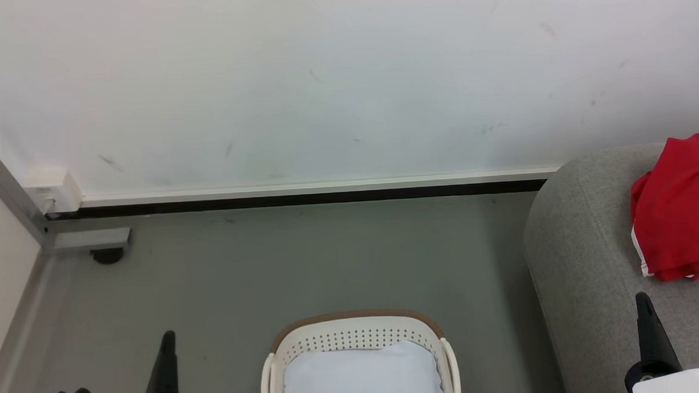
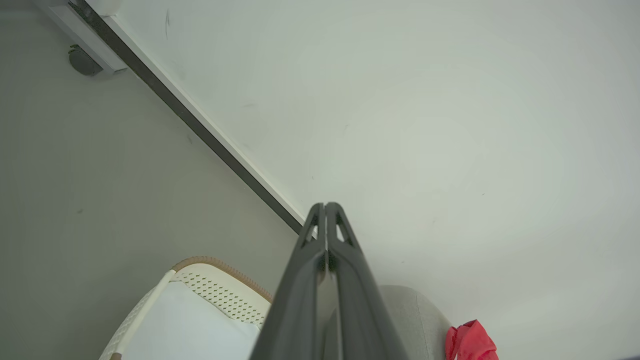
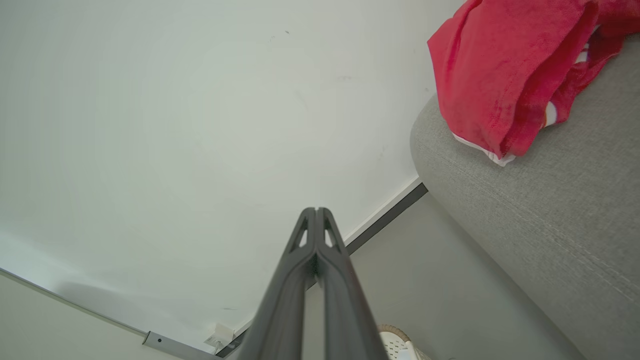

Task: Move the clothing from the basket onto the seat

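No text, label, brand, number or sign is legible on any surface. White patches among the folds of the bright red soft fabric garment (image 3: 500,65) may be print; too blurred to tell.

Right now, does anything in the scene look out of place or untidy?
Only slightly: the red clothing lies crumpled on the grey seat, not spread flat. The basket stands upright with a pale pad inside.

Basket (image 1: 359,336) on floor (image 1: 328,261), centre front, pad (image 1: 360,376) inside. Seat (image 1: 584,258) to its right, clothing (image 1: 678,208) on top. Wall (image 1: 322,75) behind. Left gripper (image 1: 168,338) left of basket, right gripper (image 1: 642,299) over seat, before clothing.
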Robot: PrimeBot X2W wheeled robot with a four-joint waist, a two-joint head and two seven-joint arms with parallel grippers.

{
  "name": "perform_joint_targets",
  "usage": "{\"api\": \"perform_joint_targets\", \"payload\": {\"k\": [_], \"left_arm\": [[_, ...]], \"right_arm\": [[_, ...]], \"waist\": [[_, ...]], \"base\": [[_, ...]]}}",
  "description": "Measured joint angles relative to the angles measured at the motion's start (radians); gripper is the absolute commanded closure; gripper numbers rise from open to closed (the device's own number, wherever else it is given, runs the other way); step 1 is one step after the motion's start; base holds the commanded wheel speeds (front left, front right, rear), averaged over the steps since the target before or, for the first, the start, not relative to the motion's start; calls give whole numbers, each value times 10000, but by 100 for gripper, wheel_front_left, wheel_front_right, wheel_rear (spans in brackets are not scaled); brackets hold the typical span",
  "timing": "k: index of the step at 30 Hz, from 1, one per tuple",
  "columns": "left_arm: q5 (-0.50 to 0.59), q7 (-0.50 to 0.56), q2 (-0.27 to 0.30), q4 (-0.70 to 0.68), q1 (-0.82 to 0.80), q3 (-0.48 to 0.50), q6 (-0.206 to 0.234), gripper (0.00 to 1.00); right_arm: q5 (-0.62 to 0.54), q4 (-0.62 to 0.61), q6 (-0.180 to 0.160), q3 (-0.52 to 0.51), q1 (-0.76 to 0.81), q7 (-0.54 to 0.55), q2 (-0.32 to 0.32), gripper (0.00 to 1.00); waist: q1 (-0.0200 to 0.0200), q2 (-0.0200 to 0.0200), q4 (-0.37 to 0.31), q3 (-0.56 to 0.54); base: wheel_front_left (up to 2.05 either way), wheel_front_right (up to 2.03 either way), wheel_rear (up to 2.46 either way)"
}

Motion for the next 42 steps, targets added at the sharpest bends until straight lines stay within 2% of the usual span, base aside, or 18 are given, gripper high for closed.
{"api": "perform_joint_targets", "payload": {"k": [19,42], "left_arm": [[-2140,566,12,-10,-203,113,0,100],[-4197,1114,25,-19,-383,221,0,100]], "right_arm": [[1910,105,0,-226,-138,550,36,100],[3827,186,0,-453,-286,1127,84,100]], "waist": [[0,0,105,26],[0,0,232,57]], "base": [[0,0,0],[0,0,0]]}}
